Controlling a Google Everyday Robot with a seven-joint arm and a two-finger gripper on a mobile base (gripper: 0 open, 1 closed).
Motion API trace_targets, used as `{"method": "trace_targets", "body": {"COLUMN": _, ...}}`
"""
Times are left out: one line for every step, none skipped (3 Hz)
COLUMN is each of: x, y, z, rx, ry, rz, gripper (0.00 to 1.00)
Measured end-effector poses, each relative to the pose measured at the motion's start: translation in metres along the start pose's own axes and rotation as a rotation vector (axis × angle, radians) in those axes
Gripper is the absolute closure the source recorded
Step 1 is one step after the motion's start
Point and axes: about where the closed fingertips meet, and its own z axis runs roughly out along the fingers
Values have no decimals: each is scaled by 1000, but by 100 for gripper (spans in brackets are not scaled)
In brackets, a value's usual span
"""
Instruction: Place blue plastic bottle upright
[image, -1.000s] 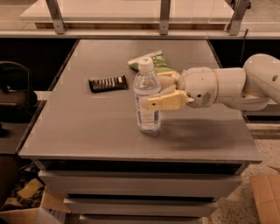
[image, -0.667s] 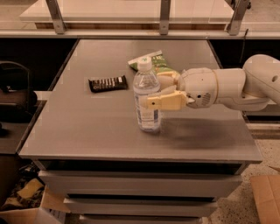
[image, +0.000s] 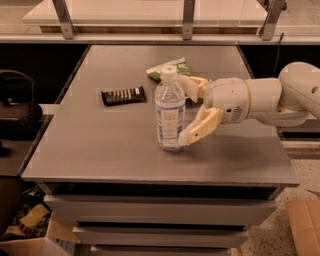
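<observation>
1. Table (image: 100, 150): a grey, flat top that carries every item in view.

2. Hand (image: 184, 111): it reaches in from the right at bottle height. A second ago its fingers were around the bottle body; they are now spread wide. One finger stands behind the bottle near the shoulder. The other angles down toward the base on the near right side. Whether that lower fingertip touches the plastic cannot be determined.

3. Blue plastic bottle (image: 169, 112): it stands upright on its base near the middle of the table, in the same spot as before, and is not gripped. Judgement: the release has taken place and the bottle holds its own balance, so the placing step appears done. Only a clean withdrawal remains. A brush from the lower finger could tip the bottle.

4. Containers: the bottle is the only one on the table. Its white cap (image: 168, 73) is screwed on. Whether it holds water cannot be determined.

5. Other items: a green snack bag (image: 172, 66) lies just behind the bottle. A dark wrapped bar (image: 123, 95) lies to its left, apart from it.
</observation>
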Motion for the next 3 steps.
{"method": "trace_targets", "body": {"x": 5, "y": -1, "z": -5, "rx": -9, "ry": 23, "rz": -4, "gripper": 0}}
{"method": "trace_targets", "body": {"x": 17, "y": -6, "z": -15, "rx": -22, "ry": 48, "rz": -4, "gripper": 0}}
{"method": "trace_targets", "body": {"x": 28, "y": -13, "z": -27, "rx": -24, "ry": 64, "rz": -3, "gripper": 0}}
